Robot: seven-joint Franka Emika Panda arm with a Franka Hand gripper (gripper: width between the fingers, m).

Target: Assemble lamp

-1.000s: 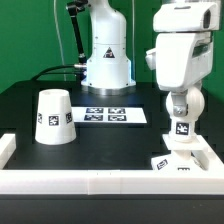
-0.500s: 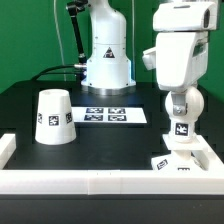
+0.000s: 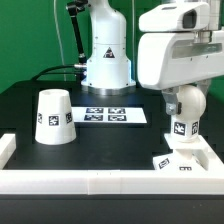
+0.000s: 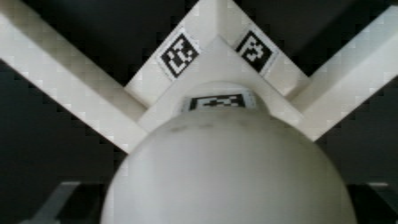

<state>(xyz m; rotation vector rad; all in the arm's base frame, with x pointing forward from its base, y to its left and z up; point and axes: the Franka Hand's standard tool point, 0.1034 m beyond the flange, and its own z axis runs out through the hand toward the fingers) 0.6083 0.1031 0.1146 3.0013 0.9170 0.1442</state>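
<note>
Three white plastic lamp parts show in the exterior view. The white truncated-cone shade [image 3: 52,117] stands upright on the black worktop [image 3: 110,145], toward that view's left and well apart from the others. At the view's right, the white ball-shaped bulb [image 3: 181,108] on its cylindrical neck stands upright on the small blocky white base [image 3: 180,160], which sits in the corner of the long white border rails [image 3: 90,182]. The robot's white hand [image 3: 178,88] hangs directly over the bulb. Its fingers are pinching the bulb. The flat white marker board [image 3: 112,115] lies mid-worktop.

In the wrist view the bulb's rounded top [image 4: 222,160] fills the lower middle of the frame. Beyond it the tagged base [image 4: 214,60] sits where two border rails [image 4: 63,70] meet.
</note>
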